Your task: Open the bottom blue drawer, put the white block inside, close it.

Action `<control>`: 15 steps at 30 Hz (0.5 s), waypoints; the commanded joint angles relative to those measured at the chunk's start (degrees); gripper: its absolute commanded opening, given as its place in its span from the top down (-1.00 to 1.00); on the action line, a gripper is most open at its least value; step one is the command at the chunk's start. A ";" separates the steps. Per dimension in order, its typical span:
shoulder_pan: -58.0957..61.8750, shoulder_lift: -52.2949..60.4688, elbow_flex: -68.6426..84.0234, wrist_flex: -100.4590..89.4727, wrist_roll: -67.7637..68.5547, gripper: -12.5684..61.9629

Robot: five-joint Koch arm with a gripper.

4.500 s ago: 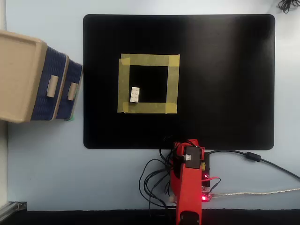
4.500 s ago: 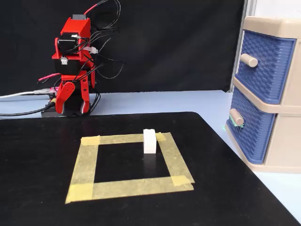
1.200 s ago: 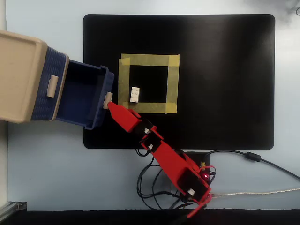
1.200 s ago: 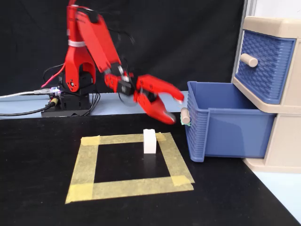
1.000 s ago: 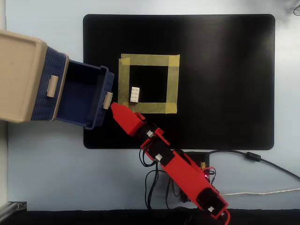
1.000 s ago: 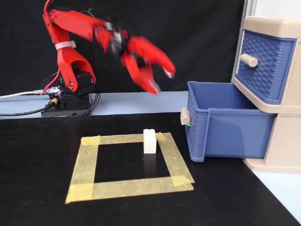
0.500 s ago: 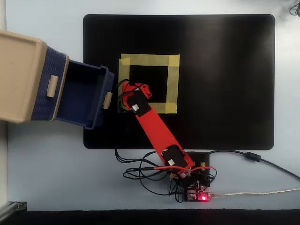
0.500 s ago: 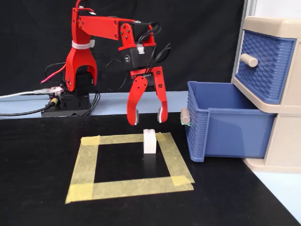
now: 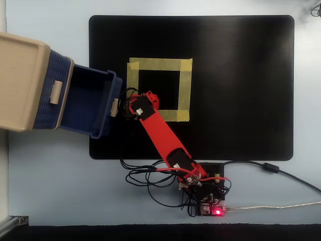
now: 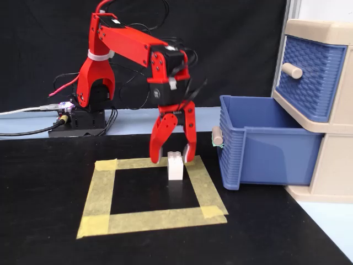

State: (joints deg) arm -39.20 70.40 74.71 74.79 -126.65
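Note:
The bottom blue drawer [image 10: 276,155] is pulled far out of the beige cabinet [image 10: 322,34]; its open box [image 9: 114,86] shows empty from above, with the beige handle [image 10: 217,136] facing the mat. The white block [image 10: 175,168] stands upright just inside the yellow tape square [image 10: 102,194], at the corner by the drawer and the arm's base. My red gripper [image 10: 173,158] hangs straight down over it, open, one finger on each side of the block's top. In the overhead view the wrist [image 9: 141,106] covers the block.
The upper blue drawer [image 10: 308,77] is closed. A black mat [image 9: 241,85] covers most of the table. The arm's base and its loose cables [image 9: 198,193] sit at the mat's near edge. The open drawer's front stands just beside the tape square [image 9: 159,64].
The gripper left the drawer handle, swung over the tape square, and over the last half second dropped so its open fingers flank the block's top.

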 commanded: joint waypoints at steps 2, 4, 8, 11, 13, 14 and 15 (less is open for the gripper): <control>-1.67 1.23 0.18 0.00 0.09 -0.25; -1.85 0.79 -0.09 -0.18 0.09 -0.25; -1.76 -0.97 -0.35 -2.81 0.26 -0.25; -1.49 -3.16 -0.44 -6.68 1.23 -0.25; -1.14 -3.78 -0.44 -7.56 2.90 -0.25; -1.05 -3.78 -0.35 -7.47 3.87 -0.24; -0.97 -3.78 -0.18 -7.47 4.39 -0.22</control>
State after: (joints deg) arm -39.99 65.57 75.23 68.55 -124.72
